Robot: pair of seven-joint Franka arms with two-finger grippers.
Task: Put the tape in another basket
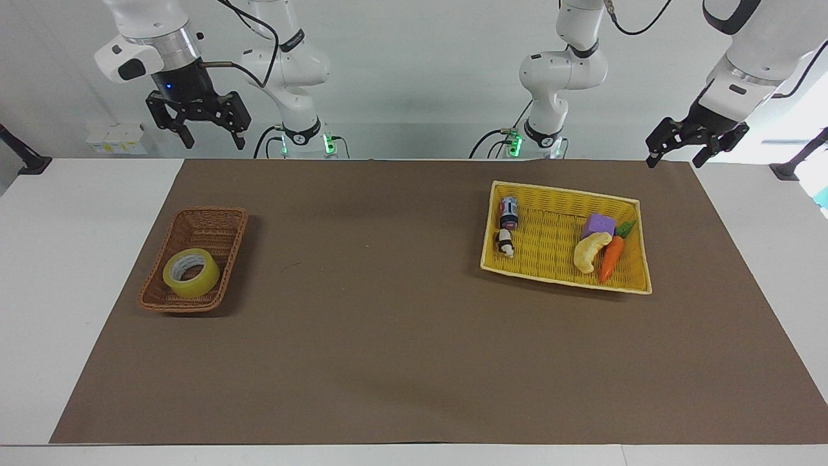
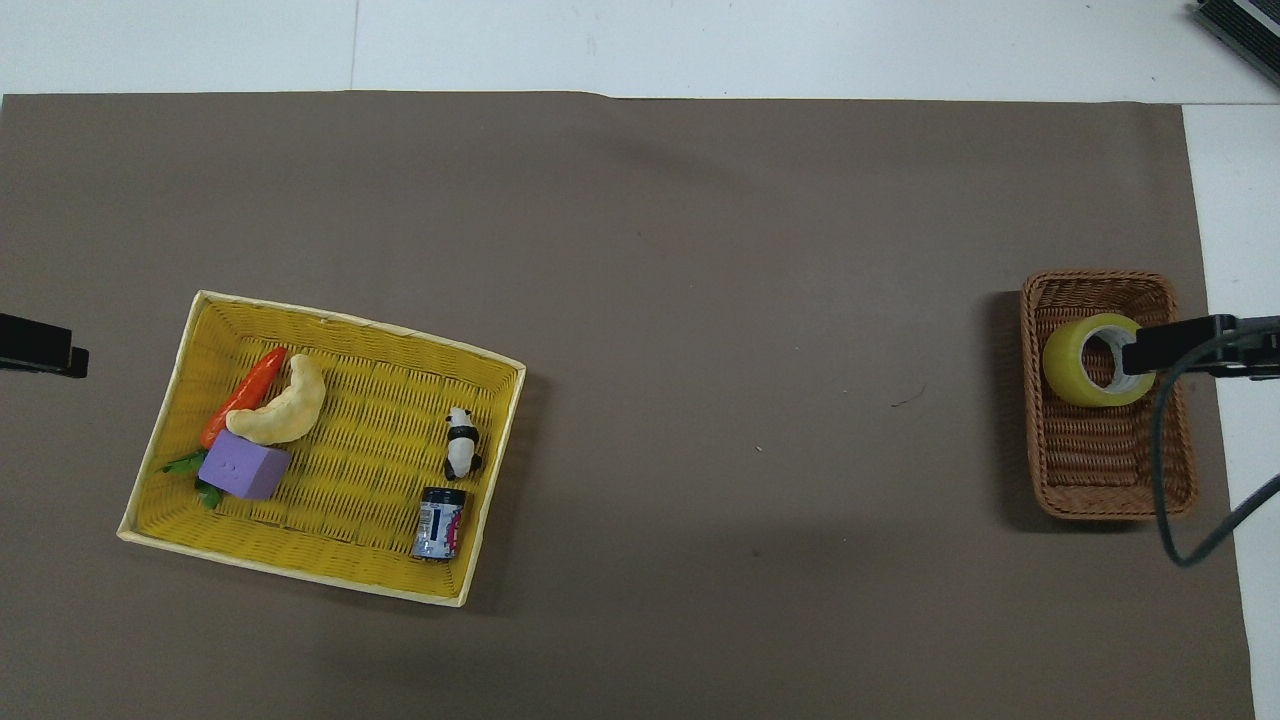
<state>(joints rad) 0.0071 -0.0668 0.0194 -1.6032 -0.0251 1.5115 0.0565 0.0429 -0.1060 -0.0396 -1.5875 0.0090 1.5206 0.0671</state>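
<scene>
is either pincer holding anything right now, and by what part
Nothing is held. The right pincer and left pincer hang open and empty above the table; the tape lies in the brown basket.

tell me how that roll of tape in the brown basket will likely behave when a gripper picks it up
The tape is a thick ring with a white core, so it is probably stiff and will hold its shape. It lies flat in the brown basket. Its glossy outer face could be somewhat slippery.
</scene>
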